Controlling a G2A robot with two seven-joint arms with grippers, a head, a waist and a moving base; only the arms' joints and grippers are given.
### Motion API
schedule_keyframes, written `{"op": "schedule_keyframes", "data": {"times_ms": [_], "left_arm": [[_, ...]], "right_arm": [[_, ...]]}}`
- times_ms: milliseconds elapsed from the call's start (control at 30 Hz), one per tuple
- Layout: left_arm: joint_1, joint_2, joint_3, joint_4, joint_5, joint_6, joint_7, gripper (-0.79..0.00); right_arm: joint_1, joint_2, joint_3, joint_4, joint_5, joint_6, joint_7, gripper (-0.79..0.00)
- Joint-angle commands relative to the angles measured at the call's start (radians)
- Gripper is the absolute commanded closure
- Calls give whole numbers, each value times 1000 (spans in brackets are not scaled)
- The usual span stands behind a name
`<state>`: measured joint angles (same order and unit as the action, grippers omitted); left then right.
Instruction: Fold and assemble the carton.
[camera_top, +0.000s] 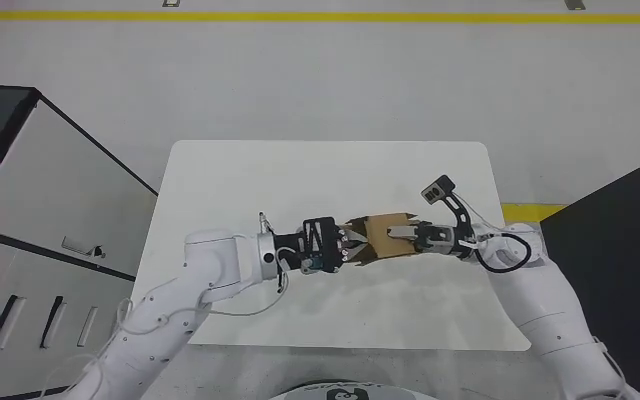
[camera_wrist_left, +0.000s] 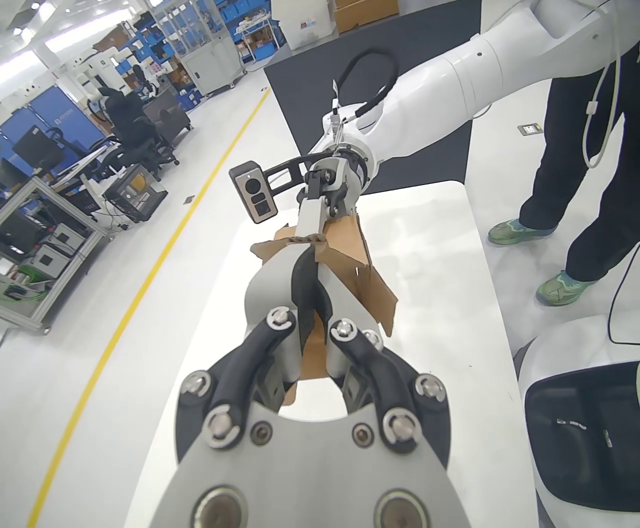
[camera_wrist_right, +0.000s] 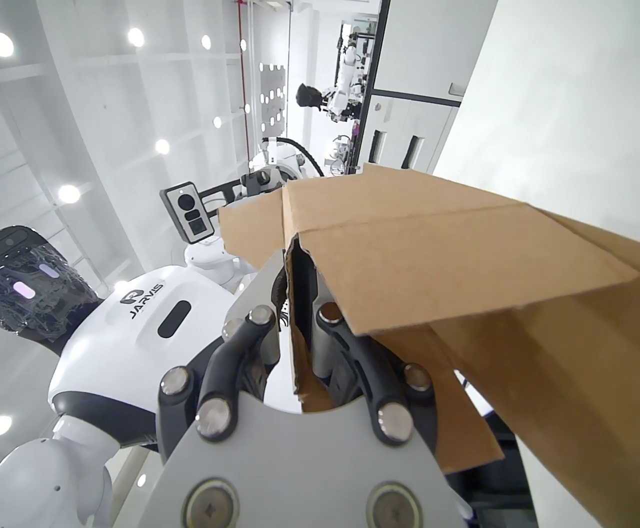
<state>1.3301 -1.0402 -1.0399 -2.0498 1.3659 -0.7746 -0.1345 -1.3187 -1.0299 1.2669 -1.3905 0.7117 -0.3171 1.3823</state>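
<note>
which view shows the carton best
The right wrist view: the carton is close, with its panels, creases and flap edges plain. The top view shows it small, between the left end effector and right end effector. The left wrist view shows it partly hidden behind the left end effector.

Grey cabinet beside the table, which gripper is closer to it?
Left. The left gripper grips the carton at its end toward the cabinet; the right gripper grips the opposite end, farther away.
</note>
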Motion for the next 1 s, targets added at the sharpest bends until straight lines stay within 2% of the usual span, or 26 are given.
{"op": "schedule_keyframes", "data": {"times_ms": [0, 133, 533, 967], "left_arm": [[-7, -3, 15, -1, 0, 5, -6, 0], [-19, -5, 21, 7, 2, 23, -12, 0], [36, 11, -70, 13, -1, 28, 0, 0], [18, 11, -67, 41, 10, 27, 23, 0]], "right_arm": [[0, 0, -2, -1, -6, 1, -3, 0], [-2, 0, 1, 1, 2, 0, -5, 0], [-15, 0, 36, -1, 94, -66, 54, 0], [-18, 2, 28, -46, 77, -39, 82, 0]]}}
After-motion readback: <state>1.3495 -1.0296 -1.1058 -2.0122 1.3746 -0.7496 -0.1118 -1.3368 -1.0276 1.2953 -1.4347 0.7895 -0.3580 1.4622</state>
